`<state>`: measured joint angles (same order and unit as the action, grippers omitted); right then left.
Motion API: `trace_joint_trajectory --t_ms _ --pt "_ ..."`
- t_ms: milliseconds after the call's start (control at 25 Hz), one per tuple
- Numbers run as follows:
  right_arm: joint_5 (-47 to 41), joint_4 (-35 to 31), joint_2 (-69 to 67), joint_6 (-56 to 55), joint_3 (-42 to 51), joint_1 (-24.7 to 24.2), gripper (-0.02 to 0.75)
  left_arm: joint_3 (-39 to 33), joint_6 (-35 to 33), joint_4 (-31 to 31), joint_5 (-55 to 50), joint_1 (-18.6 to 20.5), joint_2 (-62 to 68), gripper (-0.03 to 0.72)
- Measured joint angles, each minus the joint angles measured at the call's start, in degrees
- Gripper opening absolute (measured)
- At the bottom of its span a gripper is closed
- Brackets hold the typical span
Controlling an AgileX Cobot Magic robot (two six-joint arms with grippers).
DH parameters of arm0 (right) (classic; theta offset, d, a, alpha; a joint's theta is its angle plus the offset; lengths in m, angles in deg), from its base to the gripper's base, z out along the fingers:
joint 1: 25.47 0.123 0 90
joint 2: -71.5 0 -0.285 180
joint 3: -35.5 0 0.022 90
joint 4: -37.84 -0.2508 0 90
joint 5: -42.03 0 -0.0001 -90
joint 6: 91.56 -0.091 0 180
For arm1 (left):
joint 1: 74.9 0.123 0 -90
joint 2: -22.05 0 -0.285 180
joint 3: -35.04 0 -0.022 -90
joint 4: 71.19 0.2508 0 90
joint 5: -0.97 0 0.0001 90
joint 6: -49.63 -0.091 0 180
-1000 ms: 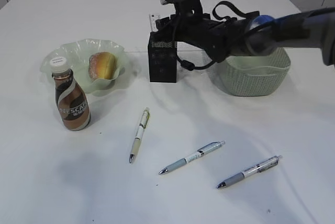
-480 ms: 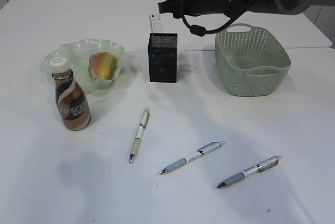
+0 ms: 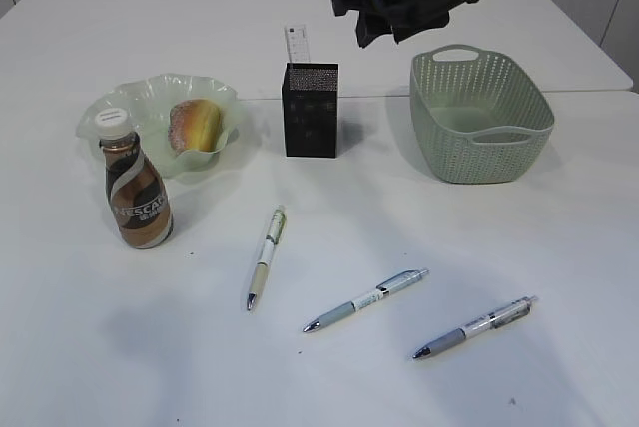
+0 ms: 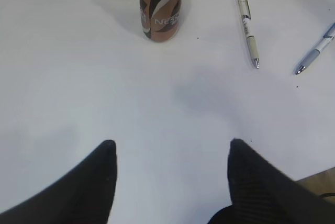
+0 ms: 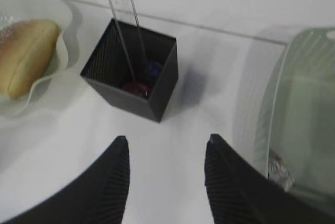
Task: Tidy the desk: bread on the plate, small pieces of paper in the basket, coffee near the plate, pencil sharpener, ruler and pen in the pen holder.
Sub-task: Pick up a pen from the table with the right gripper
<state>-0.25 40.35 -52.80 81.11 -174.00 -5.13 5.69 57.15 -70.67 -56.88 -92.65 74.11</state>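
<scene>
- Exterior view: the right gripper [image 3: 384, 28] hangs high over the table's far side, between the black mesh pen holder [image 3: 311, 110] and the green basket [image 3: 481, 115]; its jaw state cannot be told from this angle.
- A clear ruler [image 3: 296, 45] stands upright in the pen holder.
- The bread [image 3: 196, 125] lies on the wavy green plate [image 3: 135, 98], and the coffee bottle [image 3: 136, 185] stands upright just in front of the plate's near-left rim.
- Three pens lie loose on the table: a white pen [image 3: 267, 255] nearest the holder, a grey-blue pen [image 3: 366, 299] to its right, and another grey pen [image 3: 476, 326] farther right.
- Left wrist view: the left gripper [image 4: 170, 153] is spread wide and holds nothing above bare table [image 4: 94, 98]; the coffee bottle [image 4: 160, 7] and the white pen [image 4: 247, 27] lie well ahead of it.
- Right wrist view: the right gripper [image 5: 166, 153] is parted and empty, above the table just in front of the pen holder [image 5: 133, 72].
- Inside the holder stand the ruler [image 5: 124, 14] and small red and blue items too blurred to name; the bread [image 5: 26, 54] shows at left and the basket [image 5: 306, 119] at right.
</scene>
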Motion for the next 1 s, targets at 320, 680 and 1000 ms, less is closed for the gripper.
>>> trace_joint_trajectory --t_ms 320,680,1000 --pt "-25.64 -6.66 0.99 -0.04 -8.51 0.0 0.373 0.0 0.0 0.0 -4.45 0.0 0.0 0.466" --pt "-28.81 -14.24 0.99 -1.9 -8.96 0.0 0.372 0.0 0.04 0.0 -7.48 0.0 0.0 0.466" --pt "-28.94 -15.5 1.24 -3.65 -8.96 0.0 0.372 0.0 0.04 0.0 -10.75 0.0 0.0 0.466"
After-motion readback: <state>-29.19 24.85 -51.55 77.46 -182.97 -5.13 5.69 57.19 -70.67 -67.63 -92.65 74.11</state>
